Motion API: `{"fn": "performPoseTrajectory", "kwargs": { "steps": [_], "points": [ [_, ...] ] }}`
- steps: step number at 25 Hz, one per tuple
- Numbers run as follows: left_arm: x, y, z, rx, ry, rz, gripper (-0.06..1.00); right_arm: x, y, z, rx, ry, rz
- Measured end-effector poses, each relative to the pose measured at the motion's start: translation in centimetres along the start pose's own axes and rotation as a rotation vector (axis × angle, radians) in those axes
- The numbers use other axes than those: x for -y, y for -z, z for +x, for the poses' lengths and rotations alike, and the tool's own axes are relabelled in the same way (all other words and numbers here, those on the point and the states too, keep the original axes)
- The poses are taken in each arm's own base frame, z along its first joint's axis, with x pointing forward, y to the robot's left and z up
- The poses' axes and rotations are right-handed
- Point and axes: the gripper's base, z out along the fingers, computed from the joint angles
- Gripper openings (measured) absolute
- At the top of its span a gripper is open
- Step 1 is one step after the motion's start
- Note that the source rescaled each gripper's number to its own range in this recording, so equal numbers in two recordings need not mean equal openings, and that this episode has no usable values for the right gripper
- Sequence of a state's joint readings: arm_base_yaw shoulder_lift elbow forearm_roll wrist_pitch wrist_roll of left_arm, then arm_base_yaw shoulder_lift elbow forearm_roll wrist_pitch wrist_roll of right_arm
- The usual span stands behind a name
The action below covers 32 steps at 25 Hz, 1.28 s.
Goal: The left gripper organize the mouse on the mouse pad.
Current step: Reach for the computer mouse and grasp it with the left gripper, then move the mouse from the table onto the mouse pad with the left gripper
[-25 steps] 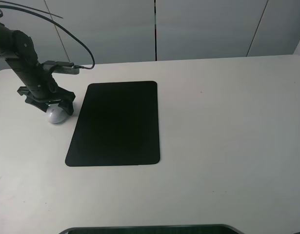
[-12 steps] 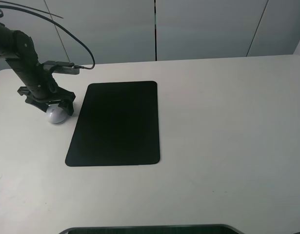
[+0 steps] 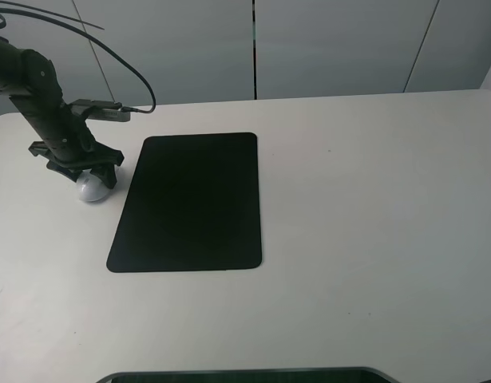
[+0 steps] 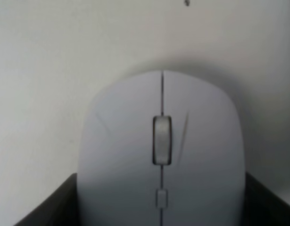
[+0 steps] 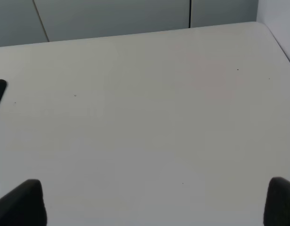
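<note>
Left gripper (image 3: 81, 172) clasps mouse (image 3: 92, 190), beside mouse pad (image 3: 189, 203).

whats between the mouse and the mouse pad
Only a narrow strip of bare table separates the mouse from the mouse pad, seen in the exterior high view.

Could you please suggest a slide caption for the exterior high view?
The left gripper grips the mouse on the table, just left of the mouse pad, not yet on it.

Office-like lab bench: white table (image 3: 373, 239), mouse pad (image 3: 189, 203) (grey wall panels (image 3: 333, 48) behind).
</note>
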<state>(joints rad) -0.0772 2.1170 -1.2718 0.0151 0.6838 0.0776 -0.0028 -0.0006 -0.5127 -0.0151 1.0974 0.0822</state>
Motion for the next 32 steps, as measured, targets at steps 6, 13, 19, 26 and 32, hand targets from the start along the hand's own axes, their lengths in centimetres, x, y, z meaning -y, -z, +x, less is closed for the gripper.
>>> {"fn": "performPoseTrajectory", "kwargs": {
  "steps": [6,13,19,26,32],
  "points": [
    [0.0,0.0,0.0,0.000,0.000,0.000,0.03,0.0,0.0,0.0,0.000,0.000,0.000],
    [0.4,0.4,-0.2,-0.027,-0.003,0.003,0.03,0.0,0.0,0.0,0.000,0.000,0.000],
    [2.1,2.2,-1.5,-0.067,0.065,0.004,0.03,0.0,0.0,0.0,0.000,0.000,0.000],
    [5.4,4.0,-2.7,-0.074,0.216,0.002,0.03,0.0,0.0,0.0,0.000,0.000,0.000],
    [8.5,4.2,-2.5,-0.076,0.317,0.002,0.03,0.0,0.0,0.0,0.000,0.000,0.000]
  ]
}}
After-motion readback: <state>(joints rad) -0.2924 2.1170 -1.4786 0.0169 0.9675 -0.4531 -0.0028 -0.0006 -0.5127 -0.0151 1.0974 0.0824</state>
